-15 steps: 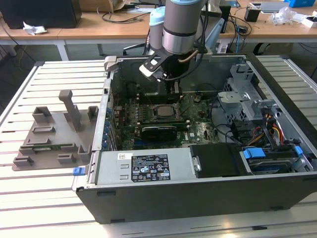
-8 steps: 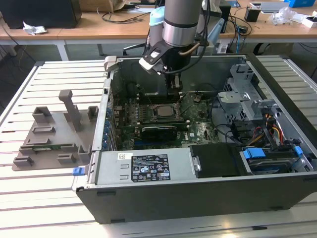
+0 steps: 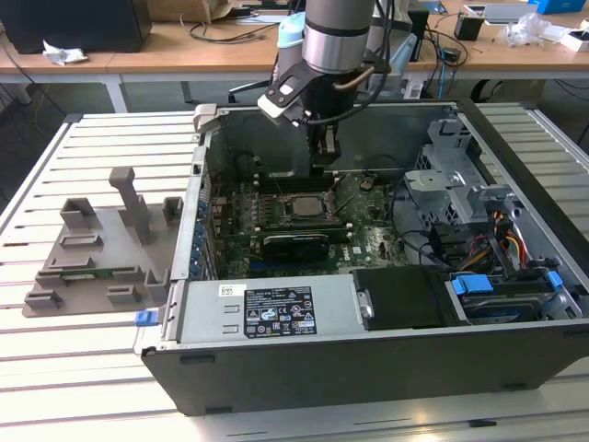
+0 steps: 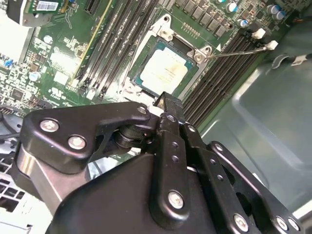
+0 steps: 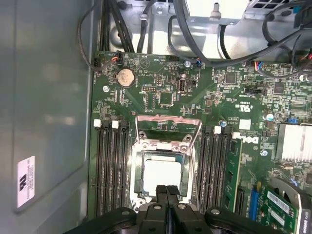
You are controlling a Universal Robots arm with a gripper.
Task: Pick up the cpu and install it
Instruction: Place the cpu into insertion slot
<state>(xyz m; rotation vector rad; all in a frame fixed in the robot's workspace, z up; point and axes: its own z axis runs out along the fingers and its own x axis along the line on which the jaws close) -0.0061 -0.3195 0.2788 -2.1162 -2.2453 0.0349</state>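
The gripper [image 5: 166,188] is hovering just above the cpu [image 5: 163,174], jaws pressing together empty; the cpu is lying in the motherboard socket [image 5: 134,168].

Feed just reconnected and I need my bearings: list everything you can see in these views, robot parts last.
computer case: one, dark grey, open, on the table.
table: one, white, slatted.
holder tray: one, grey, on the exterior view's left of the case.
motherboard: one, green, inside the case.
socket: one, metal-framed, mid-motherboard.
cpu: one, silvery, lying in the socket.
coin battery: one, silver, on the motherboard.
gripper: one, black, shut, poised over the socket.
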